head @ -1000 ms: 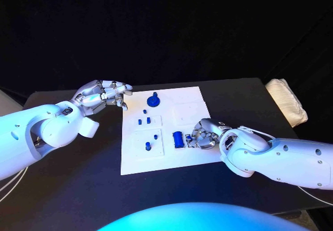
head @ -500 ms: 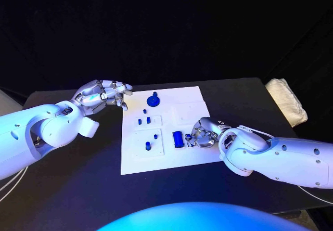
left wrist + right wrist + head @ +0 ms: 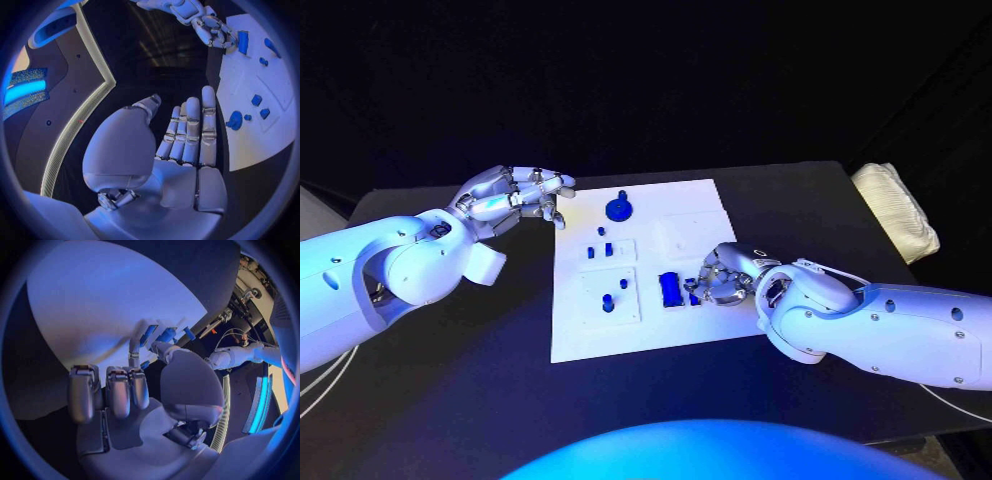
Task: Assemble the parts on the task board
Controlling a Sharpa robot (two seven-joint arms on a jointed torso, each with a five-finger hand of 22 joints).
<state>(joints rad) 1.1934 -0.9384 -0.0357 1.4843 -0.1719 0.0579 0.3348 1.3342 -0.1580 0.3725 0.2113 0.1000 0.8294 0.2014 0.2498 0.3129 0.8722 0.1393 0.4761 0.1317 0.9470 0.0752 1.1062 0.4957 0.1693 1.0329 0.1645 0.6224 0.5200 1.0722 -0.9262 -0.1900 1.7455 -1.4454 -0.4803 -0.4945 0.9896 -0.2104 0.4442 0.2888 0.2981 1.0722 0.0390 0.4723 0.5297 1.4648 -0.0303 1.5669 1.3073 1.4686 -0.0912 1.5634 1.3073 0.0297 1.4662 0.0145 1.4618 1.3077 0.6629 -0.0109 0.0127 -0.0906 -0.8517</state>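
Working at the right-middle of the board (image 3: pixel 632 335), the right hand (image 3: pixel 726 277) bends its fingers down onto a blue block (image 3: pixel 671 289) that lies just right of the larger blue block. Fingertips touch or pinch the block; whether it is truly gripped or only pressed I cannot tell. The right wrist view shows the thumb and a finger (image 3: pixel 134 353) closing beside blue pieces (image 3: pixel 157 334) on the white surface.

Left hand (image 3: pixel 516 194) hovers off the board's far-left corner, above the black table (image 3: pixel 473 400), fingers loosely curled and apart, holding nothing. The left wrist view confirms a bare palm with fingers (image 3: pixel 190 130) straight.

Progress, as judged:
- Round blue part (image 3: pixel 619 208) sits at the far end of the board, seated or just resting, unclear.
- Small pegs (image 3: pixel 600 250) stand in the middle plate.
- Two more pegs (image 3: pixel 612 298) stand in the near plate.
- Far-right square (image 3: pixel 692 235) looks bare.

Block seems to be the step in hand; seating not finished. Task looks partway, perhaps past half, with the block and possibly the bare square left.

A pale cloth (image 3: pixel 899 210) lies at the table's far right.
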